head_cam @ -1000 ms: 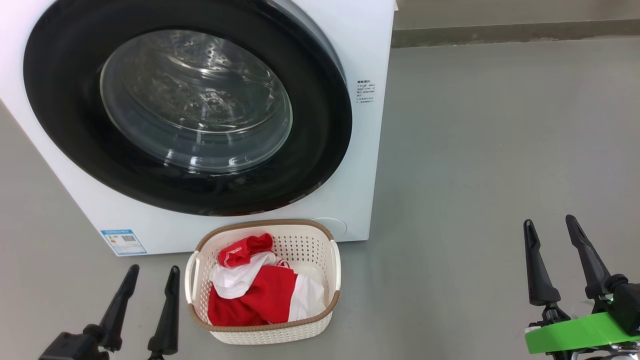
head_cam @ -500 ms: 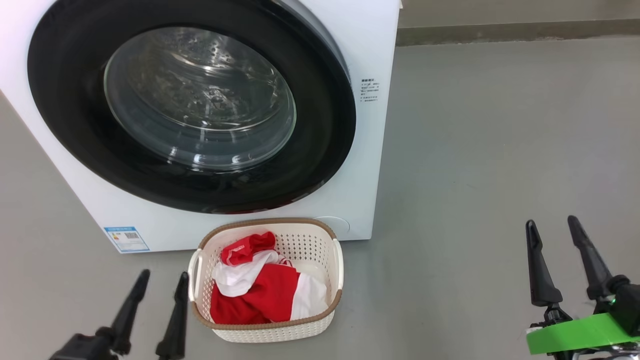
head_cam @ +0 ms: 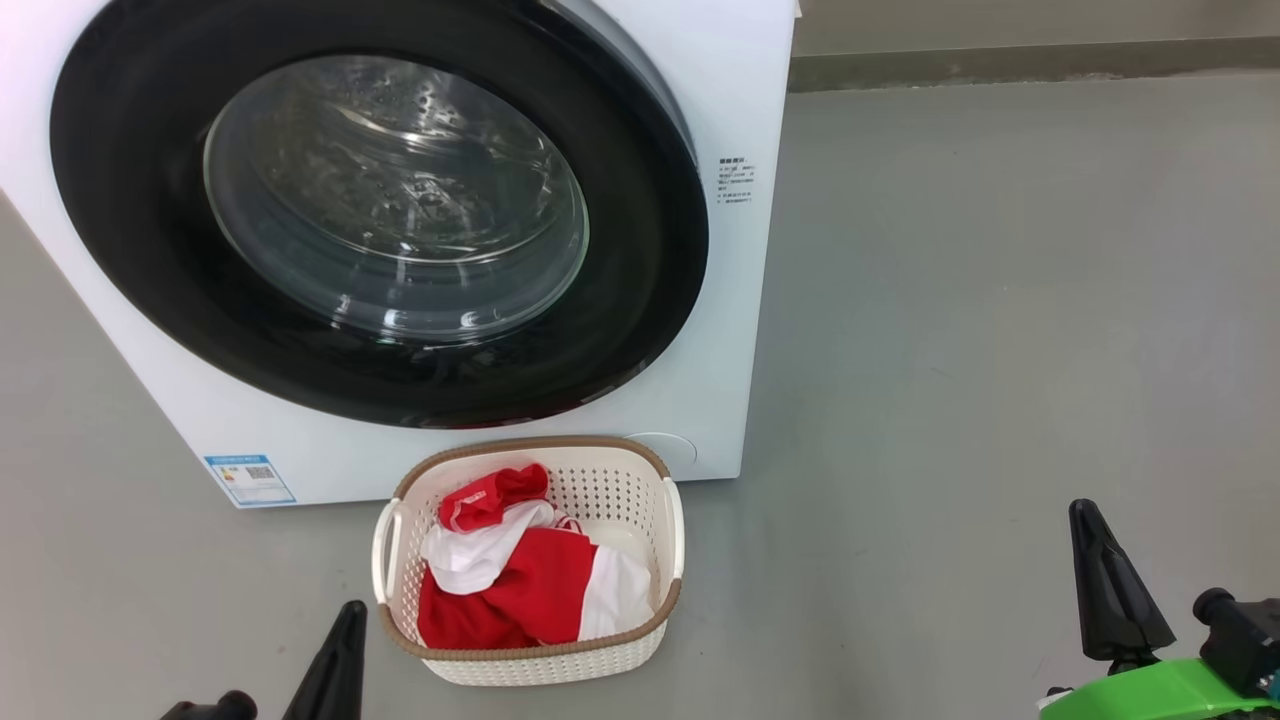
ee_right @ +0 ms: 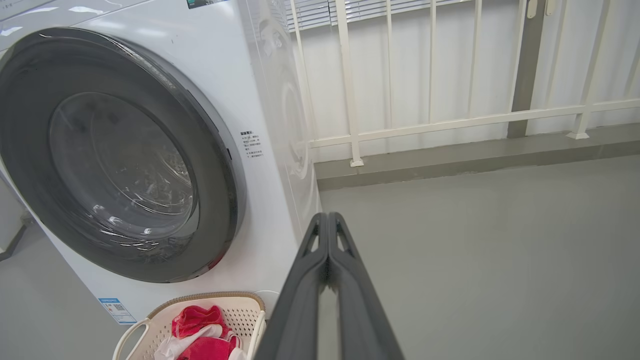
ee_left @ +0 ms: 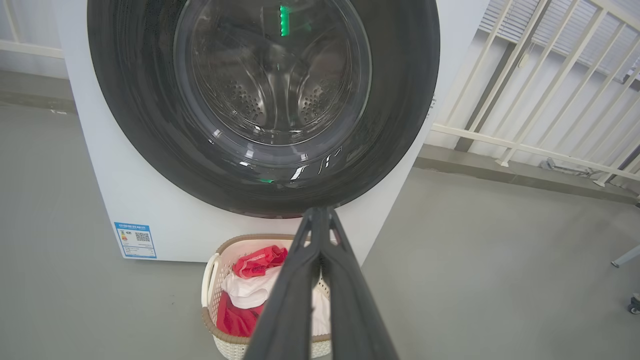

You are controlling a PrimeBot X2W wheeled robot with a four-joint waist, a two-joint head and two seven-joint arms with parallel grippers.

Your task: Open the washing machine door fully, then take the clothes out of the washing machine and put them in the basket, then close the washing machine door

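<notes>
We see washing machine door (head_cam: 380, 210) shut against washing machine (head_cam: 735, 320), clothes (head_cam: 520, 585) heaped in basket (head_cam: 560, 665) in front. Left fingers (ee_left: 295, 285), right fingers (ee_right: 305, 290) pressed together, empty. Risk: latch uncaught, door swings out (red glint (ee_right: 217, 260) under rim: cloth? can't tell). Right wrist view adds door edge side-on; head view, basket from above.

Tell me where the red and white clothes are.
In the head view, low and left of centre, the red and white fabric clothes lie inside the cream perforated plastic basket, on the floor before the white washing machine.
</notes>
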